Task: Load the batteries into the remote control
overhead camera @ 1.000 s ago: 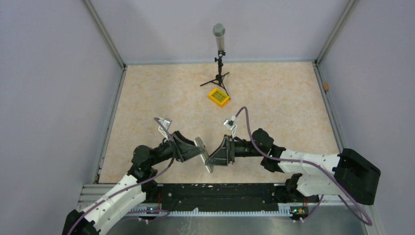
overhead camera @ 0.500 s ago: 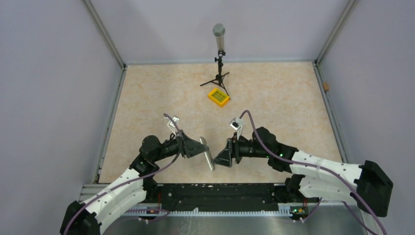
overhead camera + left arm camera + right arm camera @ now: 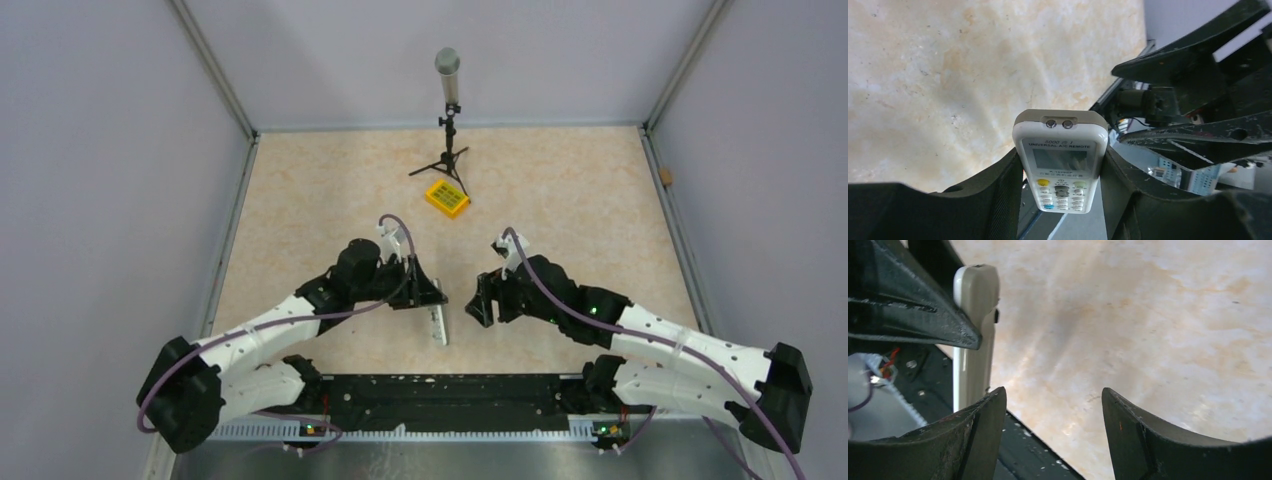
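Pale lilac walls (image 3: 100,200) enclose the beige marbled tabletop (image 3: 580,200), yellow box (image 3: 447,198) at 12 o'clock; left hand (image 3: 425,298) clamps the remote control (image 3: 437,323), right hand (image 3: 482,300) gapes empty

remote control (image 3: 1060,160): I see a white body, grey screen, dark lettering; buttons yellow, green and blue, the rest pale
remote control edge, right wrist view: off-white to cream
left gripper (image 3: 1060,172), right gripper (image 3: 1052,392): both matte black, pale scuffs
arms (image 3: 260,330): white shells, black joints
cables (image 3: 403,230): purple
surface (image 3: 560,200): beige, mottled with orange-cream marbling
box (image 3: 447,198): yellow, grid of green keys
mic stand (image 3: 448,130): black tripod, grey head
walls (image 3: 100,150): plain pale lilac-grey from where I sit
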{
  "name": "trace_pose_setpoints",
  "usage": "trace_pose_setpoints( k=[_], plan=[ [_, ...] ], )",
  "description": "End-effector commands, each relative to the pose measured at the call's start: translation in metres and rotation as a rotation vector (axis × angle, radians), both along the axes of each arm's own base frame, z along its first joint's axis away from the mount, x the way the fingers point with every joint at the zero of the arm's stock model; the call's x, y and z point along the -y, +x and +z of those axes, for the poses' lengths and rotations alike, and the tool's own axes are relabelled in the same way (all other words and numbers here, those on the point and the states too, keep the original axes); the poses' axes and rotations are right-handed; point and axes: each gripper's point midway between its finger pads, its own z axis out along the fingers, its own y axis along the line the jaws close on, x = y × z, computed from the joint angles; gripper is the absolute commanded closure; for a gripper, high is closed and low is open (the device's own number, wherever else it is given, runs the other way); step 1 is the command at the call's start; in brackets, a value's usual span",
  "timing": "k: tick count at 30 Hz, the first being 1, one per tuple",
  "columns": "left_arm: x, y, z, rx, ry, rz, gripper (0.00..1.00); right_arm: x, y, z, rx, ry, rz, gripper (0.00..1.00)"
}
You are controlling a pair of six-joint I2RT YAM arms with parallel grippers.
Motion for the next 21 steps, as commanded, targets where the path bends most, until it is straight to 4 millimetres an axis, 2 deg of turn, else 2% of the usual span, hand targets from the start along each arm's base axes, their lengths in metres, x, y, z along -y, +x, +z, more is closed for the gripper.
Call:
trace_pose_setpoints(
  k=[1, 7, 14, 18, 21],
  plan=[
    [0.005, 0.012, -0.013, -0.001, 0.135, 0.03, 1.0, 0.035, 0.025, 0.006, 0.081, -0.126, -0.167, 0.32],
    [0.017, 0.015, -0.04, -0.049, 0.279, 0.023, 1.0, 0.056, 0.034, 0.001, 0.109, -0.195, -0.255, 0.32],
    [0.027, 0.015, -0.075, -0.122, 0.349, 0.019, 1.0, 0.057, 0.035, -0.008, 0.11, -0.208, -0.262, 0.32],
    [0.031, 0.014, -0.088, -0.159, 0.369, 0.031, 0.93, 0.056, 0.034, -0.013, 0.099, -0.227, -0.247, 0.32],
    [0.033, 0.014, -0.094, -0.171, 0.377, 0.037, 0.83, 0.057, 0.033, -0.012, 0.099, -0.229, -0.244, 0.32]
  ],
)
